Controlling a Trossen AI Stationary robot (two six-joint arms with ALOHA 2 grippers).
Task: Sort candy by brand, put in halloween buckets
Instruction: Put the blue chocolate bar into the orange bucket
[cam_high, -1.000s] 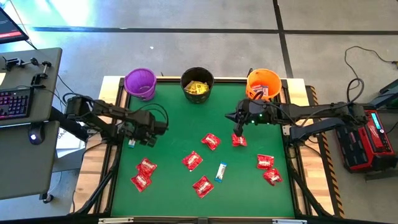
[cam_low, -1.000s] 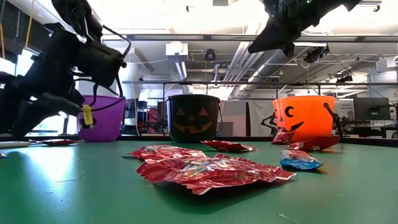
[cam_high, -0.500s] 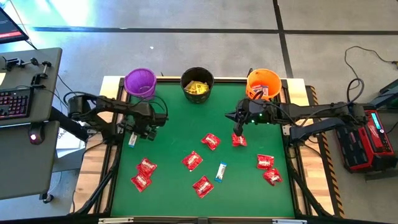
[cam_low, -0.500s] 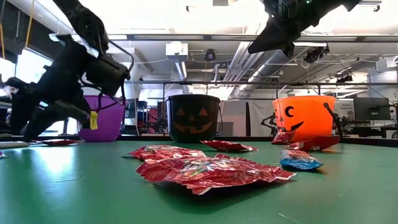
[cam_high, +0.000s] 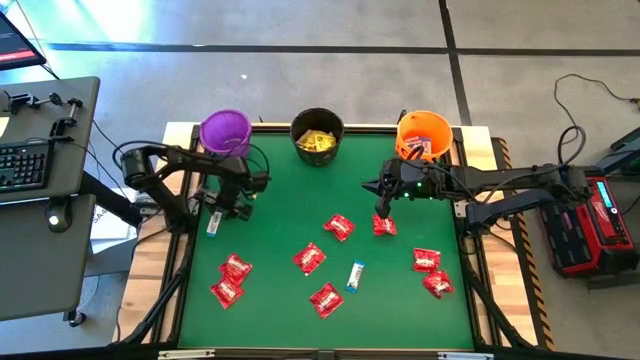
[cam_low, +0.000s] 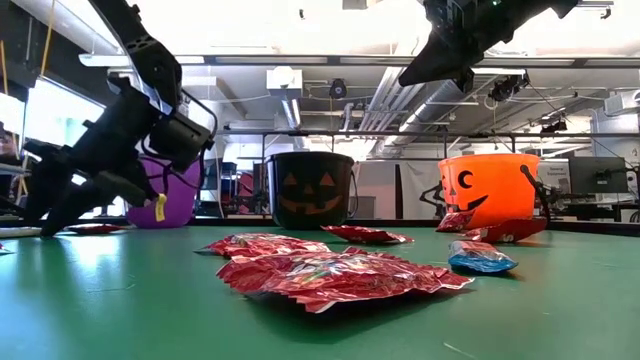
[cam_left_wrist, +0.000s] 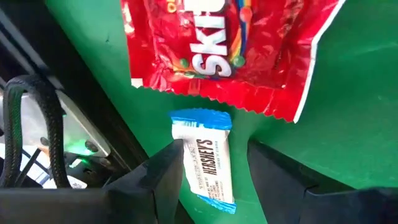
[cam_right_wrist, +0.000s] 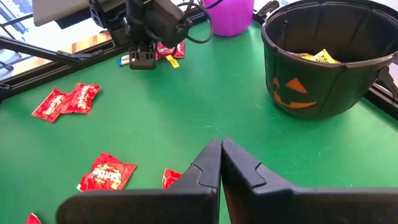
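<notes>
Left gripper (cam_high: 214, 215) is up in the upper left of the high view, just below the purple bucket (cam_high: 225, 131), and it's got a white-and-blue bar (cam_left_wrist: 206, 163) between its open fingers — the wrist view shows the bar sitting right in the gap, with a red packet (cam_left_wrist: 224, 50) on the green table (cam_high: 280, 230) beyond it. So the step in hand looks like the grasp: the fingers are closing on the bar but don't hold it yet. Next call is to close the fingers on the bar and lift it; coming in low risks clipping the bucket wall.

Right gripper (cam_high: 382, 210) hangs left of the orange bucket (cam_high: 424, 133), fingers pressed together and holding nothing, with a red packet (cam_high: 385, 226) directly beneath it. It seems to be waiting.

The black bucket (cam_high: 318, 134) between the other two holds yellow packets (cam_right_wrist: 322, 57). Left to sort: red packets spread across the middle and lower table, plus another bar (cam_high: 355, 276) low centre.

Room to move? Plenty in the middle of the table. The left gripper works close to the table's left edge, and all three buckets sit tight against the top edge.
</notes>
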